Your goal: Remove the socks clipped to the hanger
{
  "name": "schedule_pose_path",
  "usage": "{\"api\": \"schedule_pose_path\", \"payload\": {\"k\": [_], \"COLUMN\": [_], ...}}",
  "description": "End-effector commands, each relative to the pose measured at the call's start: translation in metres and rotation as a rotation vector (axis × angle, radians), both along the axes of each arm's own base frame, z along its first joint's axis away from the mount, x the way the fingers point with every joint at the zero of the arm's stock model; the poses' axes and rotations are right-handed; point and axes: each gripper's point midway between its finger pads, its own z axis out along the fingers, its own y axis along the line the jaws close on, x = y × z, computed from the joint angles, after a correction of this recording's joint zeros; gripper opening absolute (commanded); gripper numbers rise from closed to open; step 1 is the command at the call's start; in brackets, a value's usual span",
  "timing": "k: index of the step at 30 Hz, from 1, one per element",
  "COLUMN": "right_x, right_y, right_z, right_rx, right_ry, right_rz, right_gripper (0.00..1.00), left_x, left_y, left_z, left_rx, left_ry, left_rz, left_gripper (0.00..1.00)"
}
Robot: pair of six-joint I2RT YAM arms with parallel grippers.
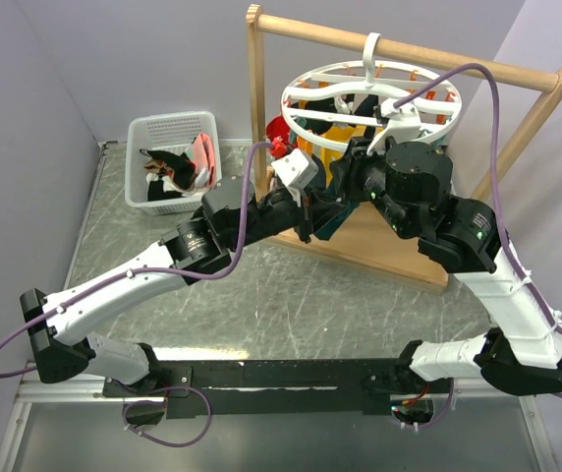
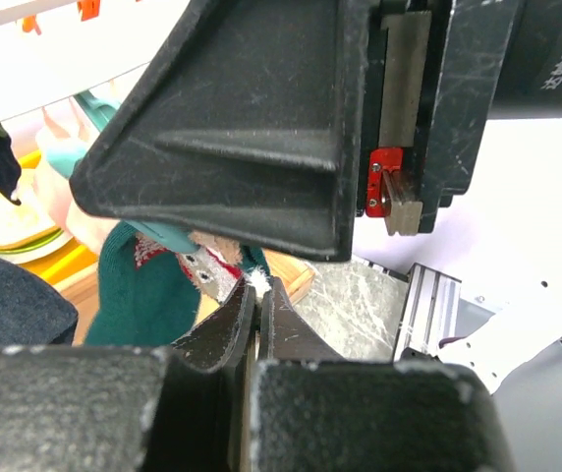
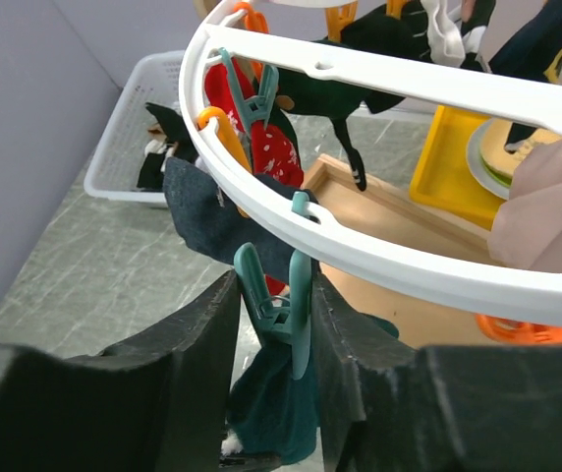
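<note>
White mesh basket at 10 o'clock on grey marbled table; wooden frame at 1 o'clock; yellow tray on frame's base board.

Overhead, close wrist views; common hanger

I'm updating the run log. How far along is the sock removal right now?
Done: a few socks lie in the white basket. In hand: the right gripper is closing around a teal clip holding a dark teal sock, and the left gripper pinches that sock's lower end. Left: the hanger carries more, including a red sock and a dark blue sock.
</note>
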Motion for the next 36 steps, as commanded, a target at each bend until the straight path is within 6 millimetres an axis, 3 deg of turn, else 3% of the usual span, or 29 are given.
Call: {"api": "schedule_pose_path", "payload": {"k": [1, 5, 8, 13, 18, 22, 23, 25, 26, 28, 29, 32, 33, 34, 35, 36], "right_x": [0.001, 0.001, 0.001, 0.001, 0.000, -0.002, -0.002, -0.003, -0.004, -0.005, -0.005, -0.007, -0.008, -0.008, -0.010, -0.010], "right_y": [-0.014, -0.015, -0.016, -0.023, -0.026, -0.028, -0.028, -0.030, -0.032, -0.034, -0.037, -0.042, -0.045, -0.046, -0.051, -0.053], "right_z": [0.020, 0.020, 0.019, 0.019, 0.017, 0.016, 0.014, 0.013, 0.013, 0.012, 0.011, 0.007, 0.007, 0.003, 0.005, 0.004], "right_rx": [0.043, 0.042, 0.039, 0.045, 0.055, 0.054, 0.047, 0.048, 0.049, 0.040, 0.038, 0.030, 0.029, 0.021, 0.027, 0.026], "right_ry": [-0.063, -0.066, -0.067, -0.078, -0.080, -0.078, -0.075, -0.075, -0.078, -0.078, -0.077, -0.072, -0.072, -0.068, -0.073, -0.073], "right_rz": [-0.046, -0.052, -0.057, -0.075, -0.071, -0.072, -0.071, -0.076, -0.077, -0.081, -0.085, -0.096, -0.100, -0.103, -0.109, -0.114], "right_gripper": [0.36, 0.32, 0.32, 0.32, 0.32, 0.32, 0.31, 0.32, 0.32, 0.32, 0.32, 0.32, 0.32, 0.32, 0.32, 0.32], "left_x": [-0.009, -0.018, -0.040, -0.065, -0.078, -0.048, -0.025, 0.003, 0.036, 0.072, 0.094, 0.134, 0.145, 0.160, 0.174, 0.184], "left_y": [0.012, 0.016, 0.017, 0.044, 0.073, 0.093, 0.108, 0.125, 0.155, 0.181, 0.204, 0.226, 0.229, 0.244, 0.248, 0.252], "left_z": [0.021, 0.013, -0.003, -0.039, -0.042, -0.051, -0.056, -0.059, -0.067, -0.081, -0.085, -0.100, -0.091, -0.089, -0.097, -0.083], "left_rx": [-0.044, -0.006, 0.088, 0.231, 0.256, 0.313, 0.337, 0.338, 0.357, 0.355, 0.347, 0.334, 0.301, 0.287, 0.299, 0.275], "left_ry": [-0.028, -0.012, 0.018, 0.088, 0.088, 0.114, 0.129, 0.174, 0.227, 0.345, 0.378, 0.431, 0.420, 0.428, 0.451, 0.439], "left_rz": [0.001, -0.029, -0.144, -0.205, -0.196, 0.016, 0.155, 0.287, 0.454, 0.607, 0.686, 0.764, 0.768, 0.815, 0.833, 0.847], "left_gripper": [0.01, 0.02, 0.01, 0.01, 0.02, 0.01, 0.01, 0.01, 0.01, 0.01, 0.01, 0.01, 0.01, 0.01, 0.01, 0.01]}}
